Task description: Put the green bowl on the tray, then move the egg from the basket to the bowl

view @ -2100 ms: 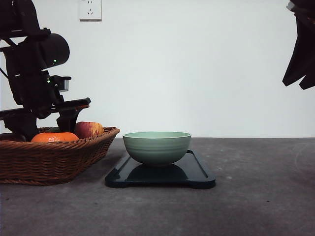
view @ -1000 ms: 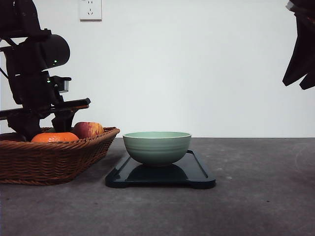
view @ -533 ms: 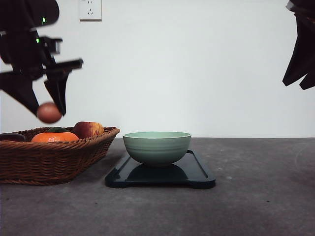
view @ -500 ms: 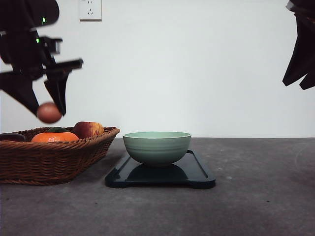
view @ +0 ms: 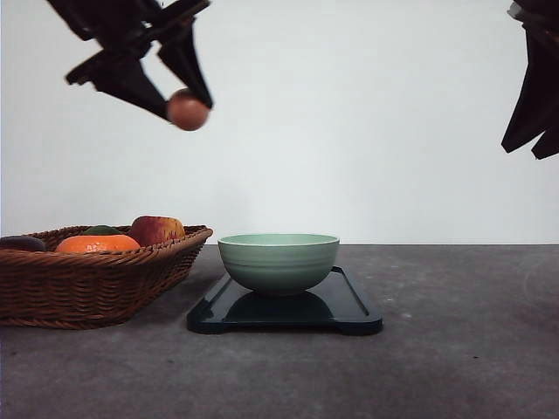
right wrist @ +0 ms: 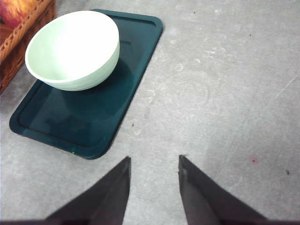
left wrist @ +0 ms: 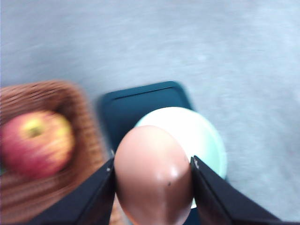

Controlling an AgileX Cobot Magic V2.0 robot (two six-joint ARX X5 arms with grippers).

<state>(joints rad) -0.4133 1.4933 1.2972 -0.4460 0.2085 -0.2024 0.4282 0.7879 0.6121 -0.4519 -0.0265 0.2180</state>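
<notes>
Gripper [view: 179, 100] on our left arm pinches the egg [view: 188, 110] high above the basket [view: 105, 281]; the green bowl [view: 278, 260] sits on the tray [view: 349, 314], lower and to the right. Our right gripper [right wrist: 152, 187] hangs spread, empty, farther off.

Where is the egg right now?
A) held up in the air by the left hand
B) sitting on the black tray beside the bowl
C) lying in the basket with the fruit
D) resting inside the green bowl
A: the egg is pinched in the left hand, high in the air between the basket and the green bowl, which sits on the tray.
</notes>
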